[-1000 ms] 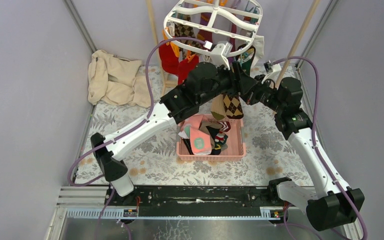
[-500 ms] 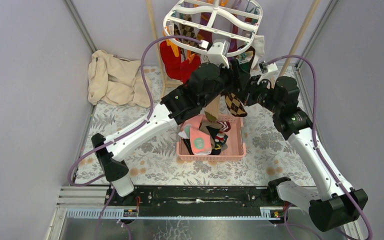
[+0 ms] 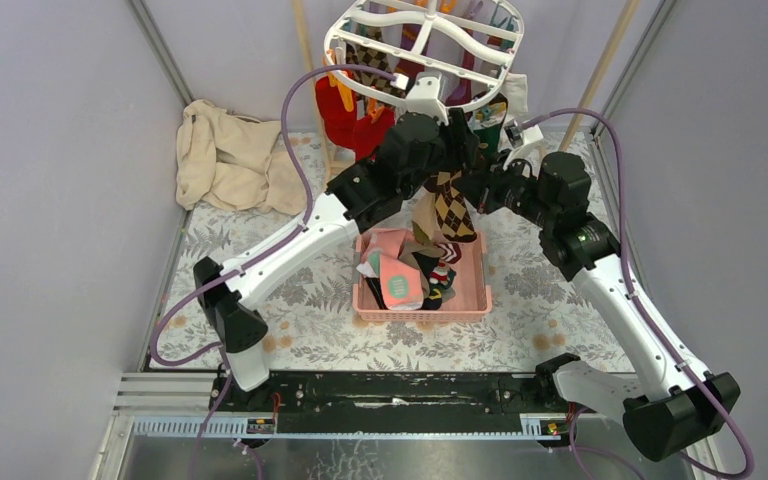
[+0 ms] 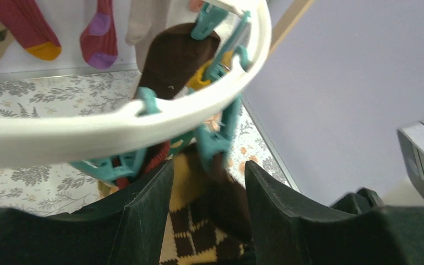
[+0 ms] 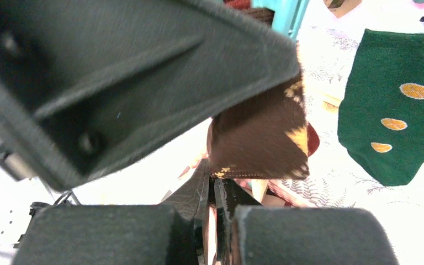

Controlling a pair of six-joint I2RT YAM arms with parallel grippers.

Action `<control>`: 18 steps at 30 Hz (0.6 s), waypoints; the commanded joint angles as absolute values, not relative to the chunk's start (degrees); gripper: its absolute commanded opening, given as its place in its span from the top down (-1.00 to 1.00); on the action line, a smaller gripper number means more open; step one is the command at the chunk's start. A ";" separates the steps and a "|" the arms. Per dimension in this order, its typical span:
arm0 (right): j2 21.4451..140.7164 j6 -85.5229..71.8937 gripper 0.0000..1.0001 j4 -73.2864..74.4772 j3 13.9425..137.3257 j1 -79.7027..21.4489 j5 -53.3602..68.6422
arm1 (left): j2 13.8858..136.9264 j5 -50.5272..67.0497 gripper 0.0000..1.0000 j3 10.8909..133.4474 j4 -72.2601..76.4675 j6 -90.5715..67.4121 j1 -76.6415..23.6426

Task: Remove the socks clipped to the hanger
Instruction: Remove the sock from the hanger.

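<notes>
Drawn in under the hanger (image 3: 340, 48) since 1.0 s ago, both arms; carried along with them, the brown argyle sock (image 3: 450, 208), now hanging over the far edge of the pink basket (image 3: 472, 292).

Left gripper (image 4: 207, 190): jaws apart, straddling a teal clip (image 4: 212, 144) on the white rim, with sock fabric between the fingers. Right gripper (image 5: 214, 193): fingers together, apparently pinched on the upper part of the same sock. Remaining socks (image 3: 340, 105) clipped round the far and side rim.

Hazards, as judged:
1. Pulling down with the clip unopened: risks tilting or swinging the hanger, or slipping out of the thin pinch.
2. Closing the left jaws off-centre: risks squeezing fabric instead of the clip levers, leaving the sock held.
3. Crowding 2 wrists into 1 spot: risks finger contact, or snagging the neighbouring green sock (image 5: 397, 105).
4. Releasing off to 1 side: risks missing the basket.
</notes>
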State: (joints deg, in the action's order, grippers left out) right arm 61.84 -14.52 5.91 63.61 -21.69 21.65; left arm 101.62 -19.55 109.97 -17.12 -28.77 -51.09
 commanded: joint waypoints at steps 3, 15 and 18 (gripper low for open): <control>62.17 -13.40 1.00 5.10 66.91 -23.48 20.63 | 100.60 -20.97 -0.16 110.68 -15.49 -28.04 -47.92; 64.52 -12.90 1.00 4.76 68.02 -26.70 18.92 | 96.03 -18.82 -0.18 104.73 -13.31 -29.07 -43.17; 65.13 -12.75 1.00 4.69 68.20 -27.17 18.59 | 94.69 -17.29 -0.18 102.68 -11.23 -29.28 -42.65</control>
